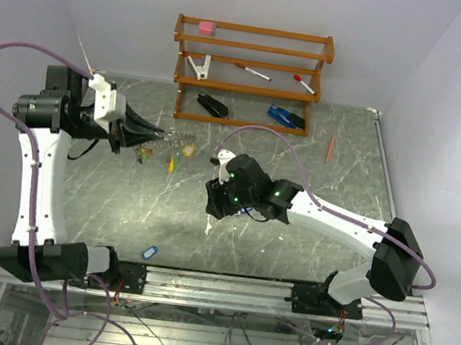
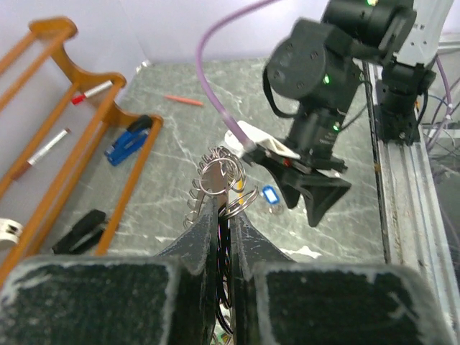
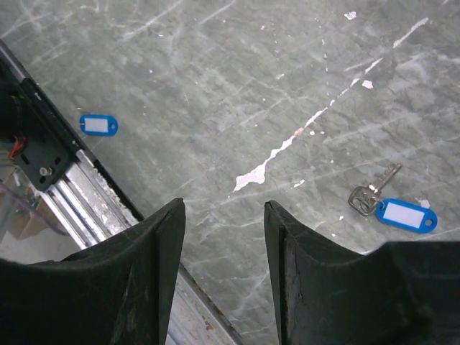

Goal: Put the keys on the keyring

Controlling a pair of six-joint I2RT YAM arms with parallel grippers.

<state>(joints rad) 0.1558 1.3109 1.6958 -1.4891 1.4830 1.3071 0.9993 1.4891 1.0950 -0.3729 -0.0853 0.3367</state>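
Observation:
My left gripper [image 1: 157, 136] is shut on the silvery ridged keyring [image 1: 180, 139] and holds it above the table; its coiled rim sticks out past the fingertips in the left wrist view [image 2: 215, 174]. Keys with green [image 1: 143, 155] and yellow [image 1: 173, 164] tags hang below the ring. My right gripper [image 1: 217, 203] is open and empty, low over the table centre [image 3: 224, 205]. A blue-tagged key [image 3: 406, 214] lies on the table right of its fingers. A blue tag with no key [image 1: 150, 252] lies near the front rail and also shows in the right wrist view [image 3: 98, 125].
A wooden rack [image 1: 256, 31] stands at the back with a pink eraser [image 1: 206, 27], a clip and markers. A black stapler [image 1: 213, 105] and a blue stapler [image 1: 286, 117] lie at its foot. An orange pencil [image 1: 331, 147] lies at the right. The metal rail [image 1: 233, 286] runs along the front edge.

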